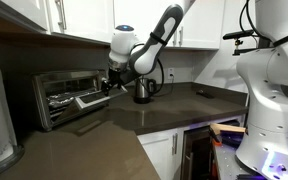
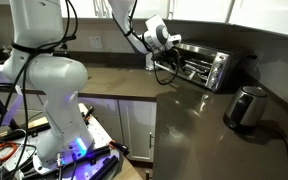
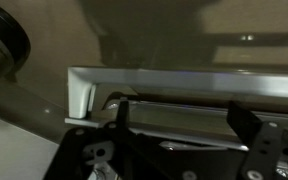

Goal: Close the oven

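The silver toaster oven (image 1: 59, 92) stands on the dark counter against the wall and also shows in an exterior view (image 2: 206, 66). Its glass door (image 1: 76, 100) hangs open, tilted outward and down. My gripper (image 1: 110, 84) is at the door's free edge, by the bar handle, and also shows in an exterior view (image 2: 165, 63). In the wrist view the door's silver frame (image 3: 184, 82) and bar handle (image 3: 179, 100) fill the picture. My gripper (image 3: 184, 118) has its two dark fingers spread apart on the same side of the handle, open and not clamped.
A small dark steel kettle (image 1: 142, 90) stands on the counter just beyond the gripper and shows in an exterior view (image 2: 246, 107). A large rounded white machine (image 1: 269, 95) stands beside the counter (image 1: 174, 110). White cabinets hang above.
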Available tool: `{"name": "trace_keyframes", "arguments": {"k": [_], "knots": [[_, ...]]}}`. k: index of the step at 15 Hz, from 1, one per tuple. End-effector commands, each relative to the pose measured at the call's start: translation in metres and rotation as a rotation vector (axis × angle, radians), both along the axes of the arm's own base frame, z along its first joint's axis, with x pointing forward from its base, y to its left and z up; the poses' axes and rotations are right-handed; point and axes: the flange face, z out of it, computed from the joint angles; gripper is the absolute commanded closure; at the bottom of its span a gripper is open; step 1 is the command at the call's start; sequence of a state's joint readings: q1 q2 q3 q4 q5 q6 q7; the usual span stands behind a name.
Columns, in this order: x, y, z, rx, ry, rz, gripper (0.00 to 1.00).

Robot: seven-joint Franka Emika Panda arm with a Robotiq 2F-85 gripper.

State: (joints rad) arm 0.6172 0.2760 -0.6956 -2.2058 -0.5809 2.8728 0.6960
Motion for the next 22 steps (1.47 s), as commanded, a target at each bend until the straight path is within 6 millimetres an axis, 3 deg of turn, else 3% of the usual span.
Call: {"name": "trace_keyframes", "arguments": {"k": [1,12,22], "knots": [[-0.003,0.002,0.013,-0.001,-0.010,-0.008,0.00],[0.004,-0.007,0.026,-0.039,-0.053,0.003,0.00],[0.022,-0.005,0.056,-0.149,-0.238,0.026,0.00]]}}
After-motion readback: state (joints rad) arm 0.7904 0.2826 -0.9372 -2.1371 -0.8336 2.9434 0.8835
